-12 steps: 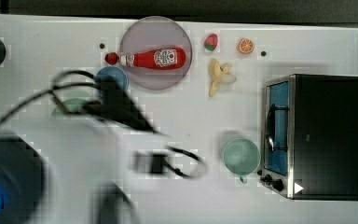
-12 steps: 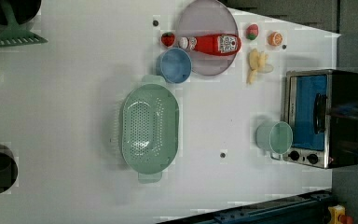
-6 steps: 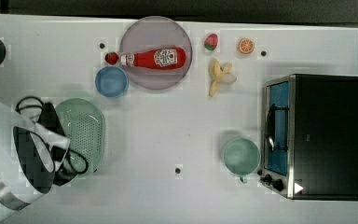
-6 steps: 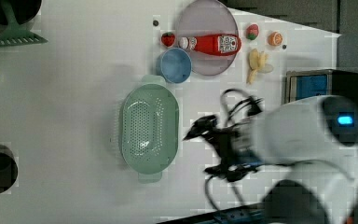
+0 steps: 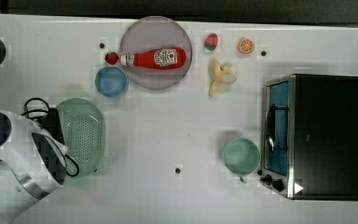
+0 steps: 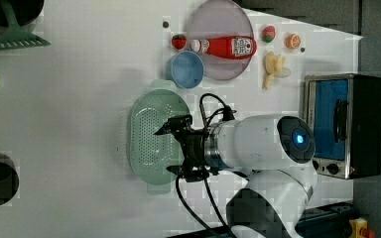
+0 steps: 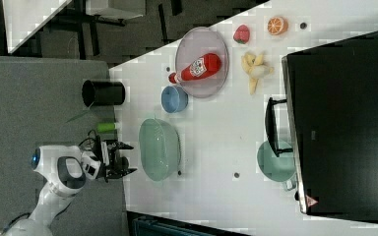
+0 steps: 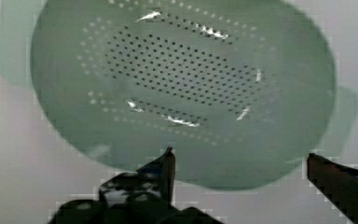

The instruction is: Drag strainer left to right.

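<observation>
The strainer (image 5: 85,133) is a pale mint-green oval basket with many small holes, lying on the white table at the top view's left. It is also seen from the side (image 6: 151,139) (image 7: 160,147). My gripper (image 6: 172,148) hangs open above the strainer's rim on the left view's right side, with nothing between its fingers. In the right view the gripper (image 7: 128,158) hovers just off the strainer's left edge. The wrist view has the strainer (image 8: 182,84) close below, with both fingertips (image 8: 168,161) spread wide near its rim.
A blue bowl (image 5: 111,81) sits just beyond the strainer, beside a plate (image 5: 142,35) holding a ketchup bottle (image 5: 156,58). A teal cup (image 5: 240,157) and toaster oven (image 5: 324,135) stand at the top view's right. A banana (image 5: 219,74) lies beyond the cup.
The arm has swung across the table and now stands with its gripper over the strainer's edge. The strainer has not moved.
</observation>
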`<state>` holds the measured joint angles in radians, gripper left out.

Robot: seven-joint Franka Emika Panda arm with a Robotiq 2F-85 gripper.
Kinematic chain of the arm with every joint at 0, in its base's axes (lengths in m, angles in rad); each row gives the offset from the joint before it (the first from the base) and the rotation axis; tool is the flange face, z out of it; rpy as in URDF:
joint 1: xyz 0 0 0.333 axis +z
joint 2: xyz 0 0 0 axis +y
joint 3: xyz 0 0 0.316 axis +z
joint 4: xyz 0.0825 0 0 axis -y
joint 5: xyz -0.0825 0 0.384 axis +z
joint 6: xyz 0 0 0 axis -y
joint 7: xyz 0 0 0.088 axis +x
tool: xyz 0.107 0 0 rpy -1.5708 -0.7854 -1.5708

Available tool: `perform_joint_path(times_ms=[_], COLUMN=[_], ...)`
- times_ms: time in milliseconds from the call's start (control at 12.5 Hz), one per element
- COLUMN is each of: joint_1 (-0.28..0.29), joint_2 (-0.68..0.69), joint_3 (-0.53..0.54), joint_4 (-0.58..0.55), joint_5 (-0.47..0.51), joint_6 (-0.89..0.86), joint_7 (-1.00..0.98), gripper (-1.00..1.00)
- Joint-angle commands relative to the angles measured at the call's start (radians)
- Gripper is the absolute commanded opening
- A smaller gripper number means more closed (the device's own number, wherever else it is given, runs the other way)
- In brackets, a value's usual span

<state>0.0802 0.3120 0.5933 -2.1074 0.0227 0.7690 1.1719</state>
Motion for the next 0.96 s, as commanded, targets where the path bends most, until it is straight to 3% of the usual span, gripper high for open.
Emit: perform_joint_path(times_ms=[80, 320, 640, 960], joint_1=[-0.032, -0.016, 0.043, 0.047], joint_2=[0.061, 0.14, 0.194, 0.195], joint_3=[-0.045, -0.084, -0.182, -0.232], joint_4=[-0.078, -0.098, -0.099, -0.117], joint_5=[-0.032, -0.034, -0.065, -0.066], joint_6=[0.167, 0.29, 0.326, 0.353], joint_7=[0.073, 0.073, 0.072, 0.082], gripper=[1.0, 1.0, 1.0, 1.0])
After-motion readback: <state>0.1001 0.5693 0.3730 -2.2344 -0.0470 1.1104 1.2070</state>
